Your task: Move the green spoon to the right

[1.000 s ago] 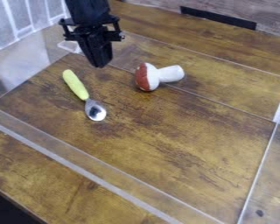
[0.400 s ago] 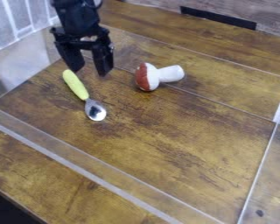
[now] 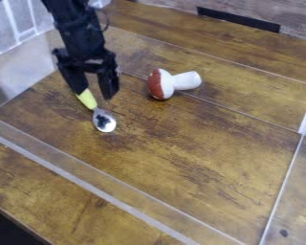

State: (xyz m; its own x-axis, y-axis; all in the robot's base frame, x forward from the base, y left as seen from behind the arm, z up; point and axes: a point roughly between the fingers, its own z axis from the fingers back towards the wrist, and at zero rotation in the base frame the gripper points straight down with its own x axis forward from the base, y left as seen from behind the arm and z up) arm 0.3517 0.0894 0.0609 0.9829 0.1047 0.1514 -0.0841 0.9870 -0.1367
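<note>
The green spoon (image 3: 93,108) lies on the wooden table (image 3: 207,144), bowl toward five o'clock. The gripper (image 3: 88,88) stands over its handle, fingers spread wide astride it, gripping nothing. A toy mushroom (image 3: 170,83) sits at two o'clock.

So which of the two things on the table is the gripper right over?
The green spoon; the open gripper straddles its handle, while the mushroom lies apart to the right.

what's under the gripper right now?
The open gripper stands over the green spoon, fingers either side of its yellow-green handle. The handle's lower end and the silver bowl show; the upper handle is covered. Contact can't be told.
</note>
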